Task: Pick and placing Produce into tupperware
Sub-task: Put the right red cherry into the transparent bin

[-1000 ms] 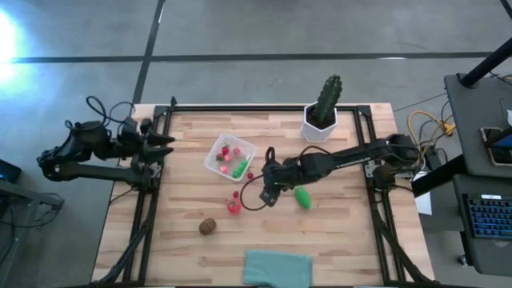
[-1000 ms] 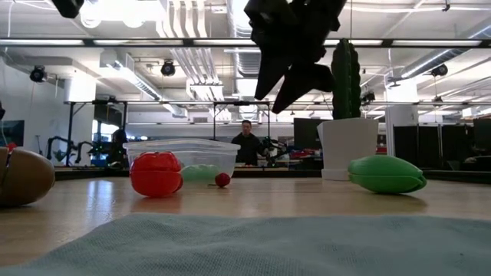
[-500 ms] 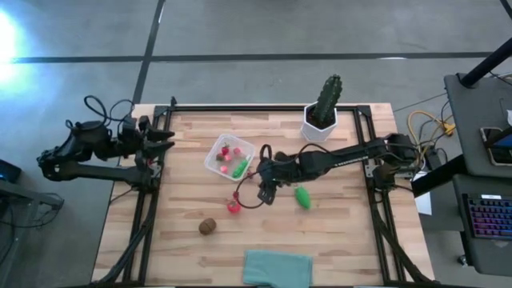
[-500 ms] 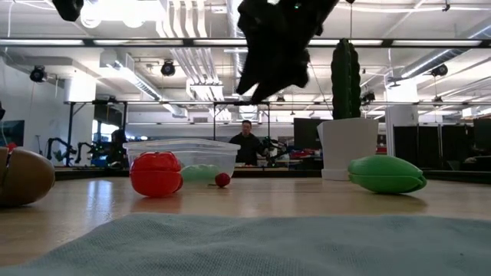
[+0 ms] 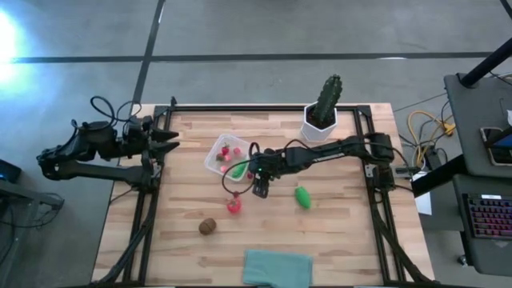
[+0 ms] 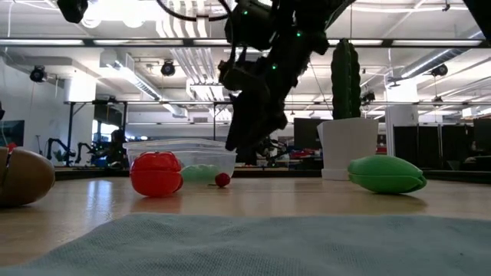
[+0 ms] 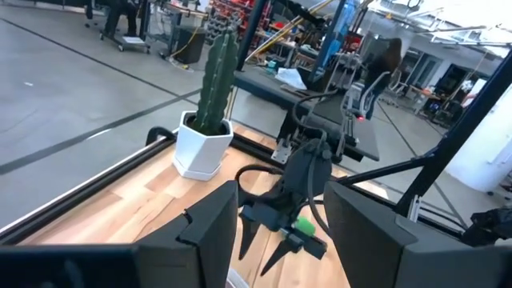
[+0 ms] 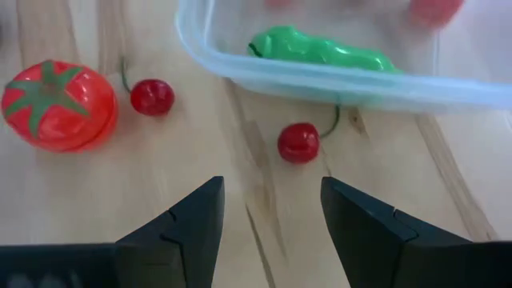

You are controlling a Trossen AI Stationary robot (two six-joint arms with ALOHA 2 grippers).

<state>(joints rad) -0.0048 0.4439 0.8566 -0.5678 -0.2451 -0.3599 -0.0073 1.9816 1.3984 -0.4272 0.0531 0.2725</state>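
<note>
Produce is what we are inspecting first: a green oblong piece [image 8: 320, 50] and small red pieces [image 5: 227, 151] are lying inside the tupperware [image 5: 214, 156], which is sitting on the wooden table [image 5: 344, 232] toward the far edge, left of centre. Just outside its near wall we are finding a cherry [image 8: 298, 142] resting on the wood, close to the container but not touching it. A second cherry [image 8: 152, 97] is lying just beside a toy tomato [image 8: 58, 105]. A second green oblong piece [image 5: 302, 197] is lying apart near the table's middle, and a brown kiwi-like piece [image 5: 208, 226] is sitting nearer the front edge. A teal cloth [image 5: 277, 266] is lying at the front edge, and a cactus in a white pot [image 5: 322, 110] is standing at the far edge, right of centre.

We are recording the right gripper [image 8: 270, 220] hanging above the table just beside the tupperware's near right corner, its fingers partly open and holding nothing; the first cherry is showing between and beyond the fingertips. In the low view this gripper [image 6: 249, 134] is hanging clear of the wood. The left gripper [image 5: 170, 138] is waiting at the left edge of the table, its fingers [image 7: 210, 220] parted and empty.
</note>
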